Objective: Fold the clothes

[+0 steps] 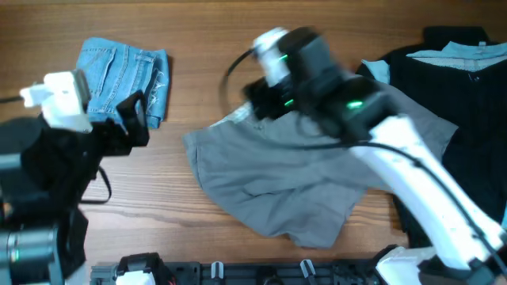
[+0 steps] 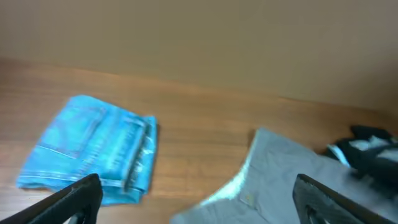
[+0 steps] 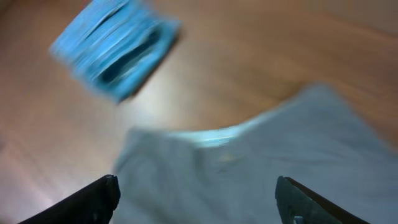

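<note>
The grey shorts (image 1: 277, 178) lie spread and rumpled on the wooden table, mid-frame in the overhead view. They also show in the left wrist view (image 2: 292, 180) and the right wrist view (image 3: 249, 174). My right gripper (image 3: 196, 202) is open and empty, above the shorts' upper left part; in the overhead view the arm (image 1: 317, 79) hides that edge. My left gripper (image 2: 199, 199) is open and empty, to the left of the shorts, near the folded denim; it shows in the overhead view (image 1: 135, 123).
Small folded light-blue denim shorts (image 1: 123, 79) lie at the back left, also in the left wrist view (image 2: 93, 152) and right wrist view (image 3: 115, 46). A big black garment with pale-blue cloth (image 1: 467, 87) lies at the right, partly under the grey shorts.
</note>
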Action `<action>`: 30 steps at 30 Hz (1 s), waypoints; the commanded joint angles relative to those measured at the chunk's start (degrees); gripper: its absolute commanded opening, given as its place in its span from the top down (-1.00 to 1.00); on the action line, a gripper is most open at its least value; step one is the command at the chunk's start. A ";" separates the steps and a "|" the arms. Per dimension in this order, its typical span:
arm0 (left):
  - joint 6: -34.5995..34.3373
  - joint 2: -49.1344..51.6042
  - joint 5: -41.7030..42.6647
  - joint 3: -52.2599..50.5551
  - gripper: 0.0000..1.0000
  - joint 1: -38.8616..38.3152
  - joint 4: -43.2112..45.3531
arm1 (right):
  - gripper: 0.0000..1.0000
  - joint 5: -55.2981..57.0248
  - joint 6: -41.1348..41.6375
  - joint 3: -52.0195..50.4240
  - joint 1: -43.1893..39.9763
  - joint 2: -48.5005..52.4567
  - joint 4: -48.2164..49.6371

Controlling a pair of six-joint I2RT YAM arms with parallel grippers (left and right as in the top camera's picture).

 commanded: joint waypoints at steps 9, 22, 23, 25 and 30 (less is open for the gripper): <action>12.20 44.98 7.89 0.72 -0.52 -21.07 15.87 | -0.70 -2.78 11.10 1.70 -19.98 -8.44 -9.40; 16.31 67.04 8.61 0.70 -0.72 -24.52 30.64 | -0.72 -1.90 10.88 -0.11 -20.04 -7.52 -13.53; 16.37 67.63 8.63 0.68 -0.76 -24.90 30.73 | -0.73 -1.90 10.88 -0.17 -20.04 -7.43 -13.55; 17.84 68.52 8.81 0.66 -0.74 -26.29 30.75 | -0.73 -1.92 10.95 -0.20 -20.04 -7.34 -13.53; 18.64 69.40 8.50 0.66 -0.18 -29.97 30.01 | -0.74 -1.92 10.93 -0.20 -20.04 -7.34 -13.55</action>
